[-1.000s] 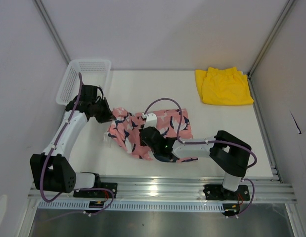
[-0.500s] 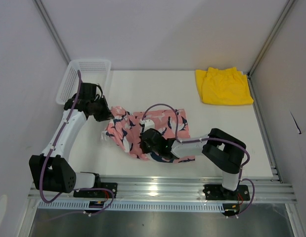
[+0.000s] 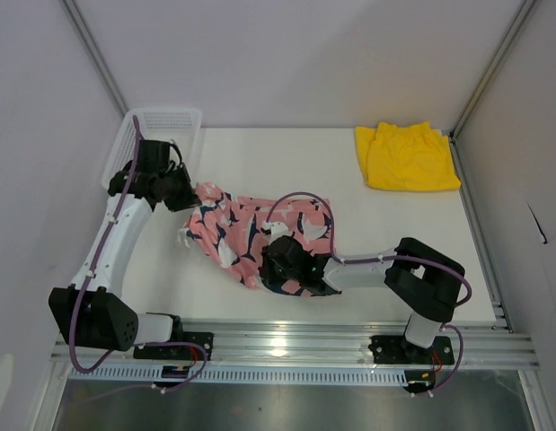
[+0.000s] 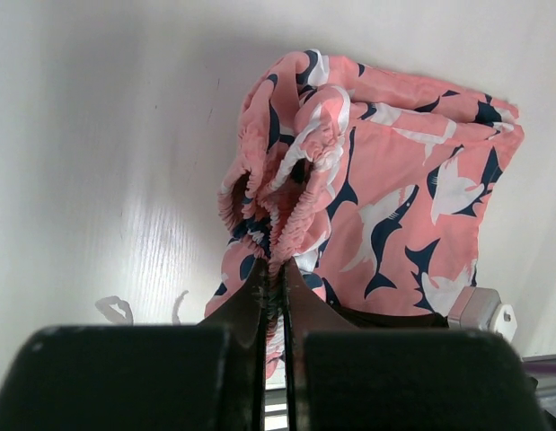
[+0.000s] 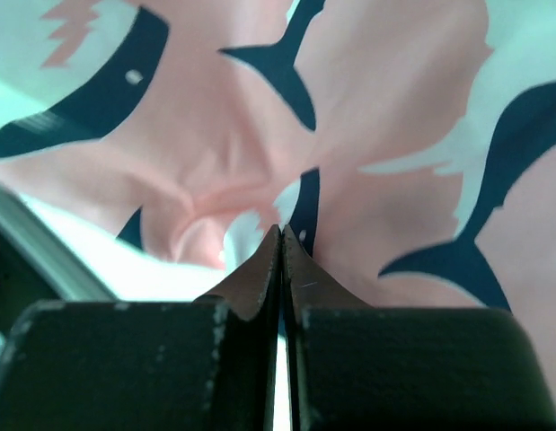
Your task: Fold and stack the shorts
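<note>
The pink shorts (image 3: pixel 246 224) with a navy-and-white print lie crumpled and stretched across the table's middle left. My left gripper (image 3: pixel 189 198) is shut on their gathered waistband at the far left end, seen close up with the left gripper (image 4: pixel 276 265) pinching the elastic of the pink shorts (image 4: pixel 385 180). My right gripper (image 3: pixel 272 270) is at their near edge; in the right wrist view the right gripper (image 5: pixel 282 229) is shut with the cloth of the pink shorts (image 5: pixel 394 135) puckered at its tips. The yellow shorts (image 3: pixel 406 157) lie flat at the far right corner.
A white mesh basket (image 3: pixel 165 114) stands at the far left corner, just behind the left wrist. Grey walls close in both sides. An aluminium rail (image 3: pixel 286 337) runs along the near edge, with both arm bases on it.
My left gripper has lifted the waistband of the pink shorts a little higher. The right gripper has shifted slightly nearer, still holding the cloth.
</note>
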